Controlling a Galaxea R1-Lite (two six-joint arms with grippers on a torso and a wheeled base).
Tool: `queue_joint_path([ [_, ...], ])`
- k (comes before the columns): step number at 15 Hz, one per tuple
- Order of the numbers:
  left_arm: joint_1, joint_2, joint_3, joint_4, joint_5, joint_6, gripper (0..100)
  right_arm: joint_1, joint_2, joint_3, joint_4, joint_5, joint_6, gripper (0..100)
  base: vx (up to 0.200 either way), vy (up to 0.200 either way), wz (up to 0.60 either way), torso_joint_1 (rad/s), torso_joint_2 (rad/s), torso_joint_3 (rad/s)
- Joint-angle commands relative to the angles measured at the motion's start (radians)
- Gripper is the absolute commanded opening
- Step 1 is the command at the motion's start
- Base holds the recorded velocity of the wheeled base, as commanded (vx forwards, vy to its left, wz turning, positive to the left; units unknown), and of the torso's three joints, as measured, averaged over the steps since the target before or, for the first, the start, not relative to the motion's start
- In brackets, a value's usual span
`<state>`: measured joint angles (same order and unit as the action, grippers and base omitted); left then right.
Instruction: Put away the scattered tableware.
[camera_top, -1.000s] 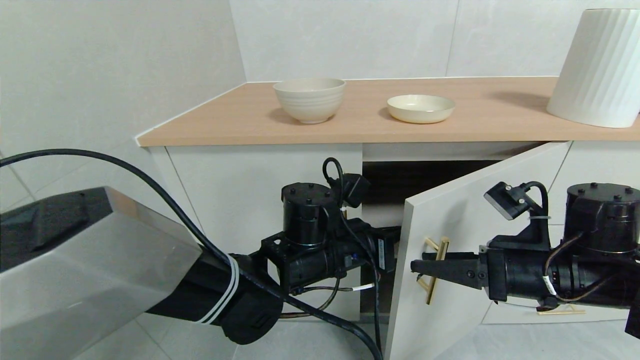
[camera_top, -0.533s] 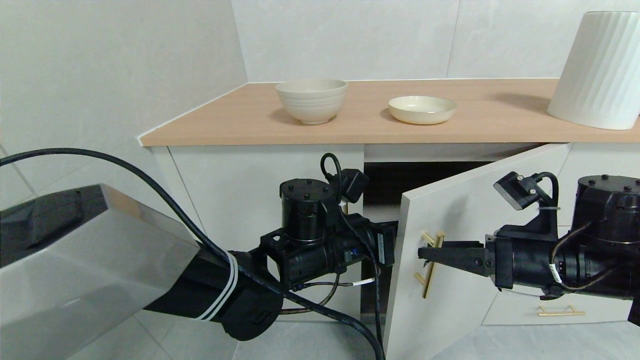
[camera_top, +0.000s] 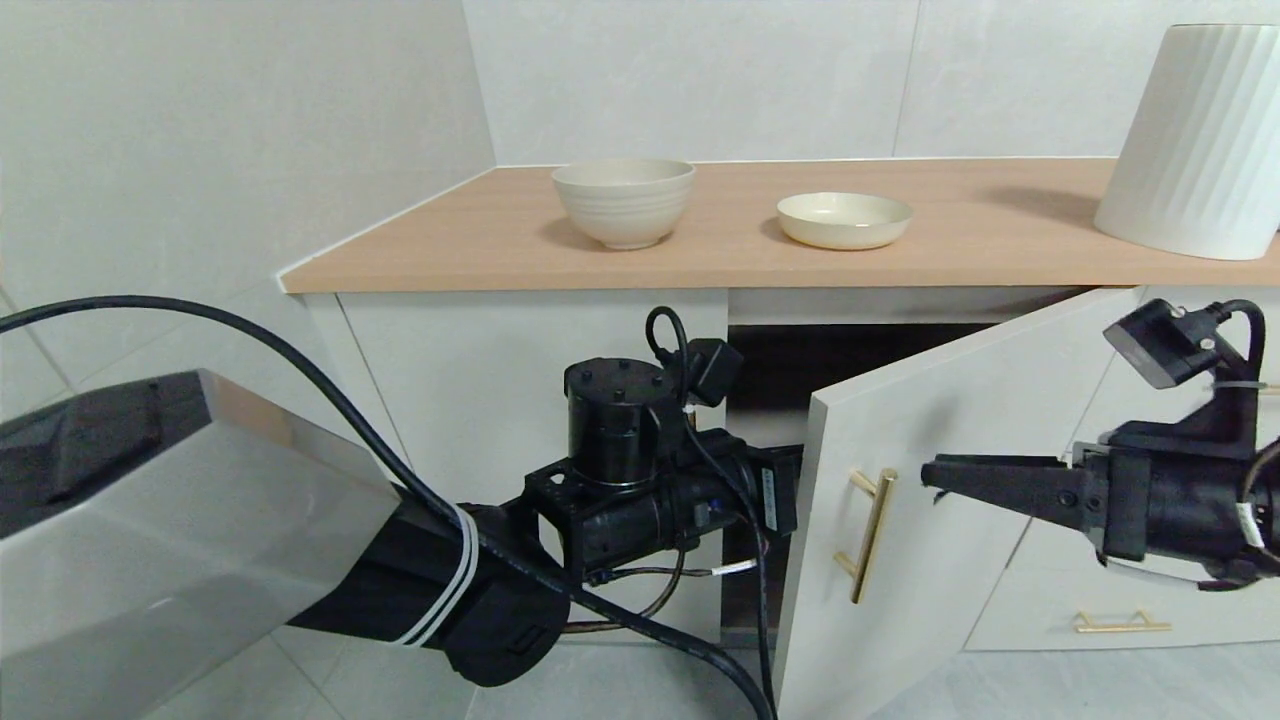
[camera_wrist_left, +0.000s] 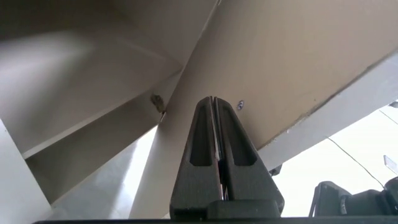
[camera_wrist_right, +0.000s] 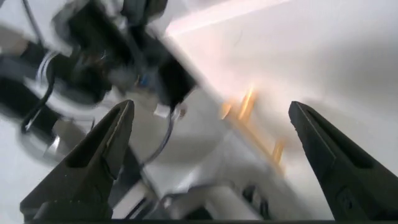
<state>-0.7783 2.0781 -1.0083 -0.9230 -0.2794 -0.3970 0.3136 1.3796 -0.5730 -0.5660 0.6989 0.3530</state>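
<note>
Release confirmed: right gripper (camera_top: 935, 472) had backed off the handle (camera_top: 868, 535), jaws apart; left gripper (camera_wrist_left: 214, 109) jaws stood together behind the open cabinet door (camera_top: 950, 420). Stowing judged not yet ready to begin.

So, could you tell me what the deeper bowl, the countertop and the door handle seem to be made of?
Ribbed cream deep bowl: likely glazed ceramic, soft sheen.
Tan countertop: wood-look, faint grain, matte; perhaps laminate.
Slim gold bar handle: apparently brushed metal, brassy glint.
</note>
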Motion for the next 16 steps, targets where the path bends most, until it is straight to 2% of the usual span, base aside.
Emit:
queue_joint_path([
  [1,-0.002,-0.006,0.002,0.000,0.000,0.000,0,0.044,-0.192,-0.027,0.195,-0.116,-0.103,100,0.000,0.000,0.00,0.000,0.00,0.000],
  [2,-0.009,-0.001,0.004,0.001,0.002,0.000,0,0.108,-0.244,-0.030,0.270,-0.233,-0.147,100,0.000,0.000,0.00,0.000,0.00,0.000],
  [3,-0.012,-0.001,0.005,0.001,0.003,0.000,0,0.171,-0.298,-0.039,0.319,-0.295,-0.149,100,0.000,0.000,0.00,0.000,0.00,0.000],
  [4,-0.019,-0.006,0.005,0.003,0.006,0.001,0,0.216,-0.364,-0.051,0.373,-0.305,-0.149,100,0.000,0.000,0.00,0.000,0.00,0.000],
  [6,-0.052,-0.010,0.004,0.007,0.008,0.001,0,0.223,-0.430,-0.071,0.433,-0.292,-0.147,100,0.000,0.000,0.00,0.000,0.00,0.000],
  [10,-0.139,0.025,0.000,0.013,0.008,0.001,0,0.223,-0.481,-0.073,0.443,-0.285,-0.147,100,0.000,0.000,0.00,0.000,0.00,0.000],
  [16,-0.190,0.028,0.000,0.010,0.009,0.001,0,0.225,-0.498,-0.079,0.466,-0.248,-0.147,100,0.000,0.000,0.00,0.000,0.00,0.000],
])
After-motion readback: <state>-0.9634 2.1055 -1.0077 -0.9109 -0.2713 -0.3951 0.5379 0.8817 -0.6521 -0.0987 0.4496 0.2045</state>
